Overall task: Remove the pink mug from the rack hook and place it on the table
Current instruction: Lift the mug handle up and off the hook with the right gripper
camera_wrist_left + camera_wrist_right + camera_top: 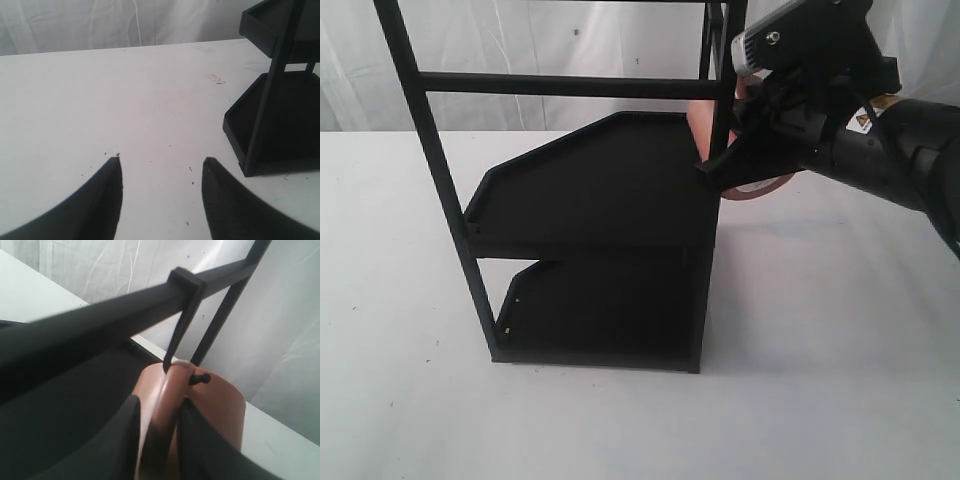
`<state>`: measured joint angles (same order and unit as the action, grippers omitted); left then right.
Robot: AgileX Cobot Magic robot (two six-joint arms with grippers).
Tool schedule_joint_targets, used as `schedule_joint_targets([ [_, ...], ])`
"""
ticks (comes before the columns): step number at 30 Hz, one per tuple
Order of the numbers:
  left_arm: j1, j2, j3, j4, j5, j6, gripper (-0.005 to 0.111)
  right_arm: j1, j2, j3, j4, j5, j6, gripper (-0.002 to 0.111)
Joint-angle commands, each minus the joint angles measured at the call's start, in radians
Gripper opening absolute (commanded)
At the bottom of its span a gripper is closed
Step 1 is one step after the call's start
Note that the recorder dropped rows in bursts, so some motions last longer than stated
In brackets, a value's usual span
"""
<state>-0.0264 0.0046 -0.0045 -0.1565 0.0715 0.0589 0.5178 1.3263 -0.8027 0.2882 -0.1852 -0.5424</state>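
Observation:
The pink mug (pixel 701 122) hangs beside the rack's (pixel 590 195) right-hand post, its rim (pixel 761 187) showing below my right gripper (pixel 732 160). In the right wrist view the thin black rack hook (pixel 176 337) drops from a clamp on the bar and passes through the mug's loop handle (pixel 170 390); its tip (pixel 200 378) pokes out on the other side. My right gripper (pixel 160 406) is shut on that handle, one finger on each side. My left gripper (pixel 162 161) is open, high over the white table (pixel 125 90), holding nothing. It does not show in the exterior view.
The rack's two black shelves (pixel 610 180) and thick crossbar (pixel 560 85) stand left of the mug. The rack's lower corner (pixel 280 115) is well ahead of and below my left gripper. White table (pixel 820 380) extends in front and to the right, with pale curtain behind.

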Motion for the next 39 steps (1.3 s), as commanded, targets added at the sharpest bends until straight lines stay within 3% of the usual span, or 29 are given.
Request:
schedule_joint_targets([
  [1,0.002,-0.005,0.004,-0.009,0.005,-0.002,0.053,0.003,0.003,-0.004,-0.002,-0.028,-0.004,0.006],
  [3,0.002,-0.005,0.004,-0.009,0.005,-0.002,0.053,0.003,0.003,-0.004,0.001,-0.035,-0.004,0.000],
  [39,0.002,-0.005,0.004,-0.009,0.005,-0.002,0.053,0.003,-0.062,-0.004,0.003,-0.066,-0.084,0.000],
])
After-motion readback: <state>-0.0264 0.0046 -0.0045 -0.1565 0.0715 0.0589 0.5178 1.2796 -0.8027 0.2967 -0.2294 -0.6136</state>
